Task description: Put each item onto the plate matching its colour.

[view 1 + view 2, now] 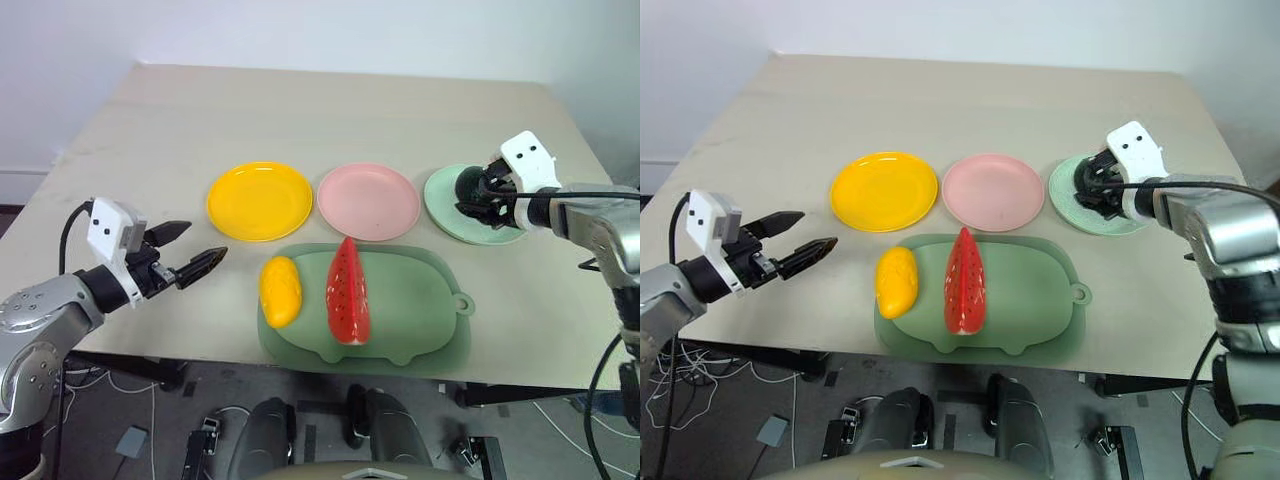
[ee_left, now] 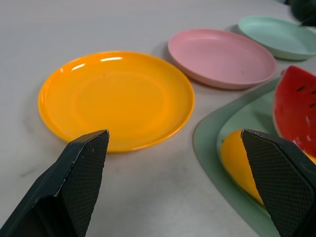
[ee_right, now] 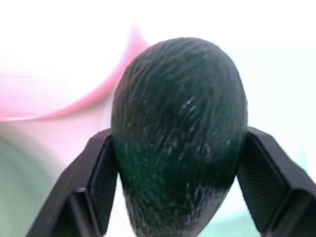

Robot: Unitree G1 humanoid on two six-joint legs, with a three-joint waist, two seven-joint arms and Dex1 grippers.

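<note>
the avocado [image 3: 180, 133] is clamped in the right gripper [image 1: 478, 193] directly above the mint green plate [image 1: 445, 215], while the left gripper [image 1: 188, 252] is held released near the mango [image 1: 280, 290].

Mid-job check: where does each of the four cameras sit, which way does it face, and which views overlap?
Left eye view: on the head, looking forward and down at the table; both arms show.
Right eye view: the stereo twin, same scene; right gripper over the mint plate.
Left wrist view: along the open left gripper toward the yellow plate.
Right wrist view: along its fingers, clamped on the avocado.
Shared: left wrist and eye views both show the watermelon wedge.
</note>
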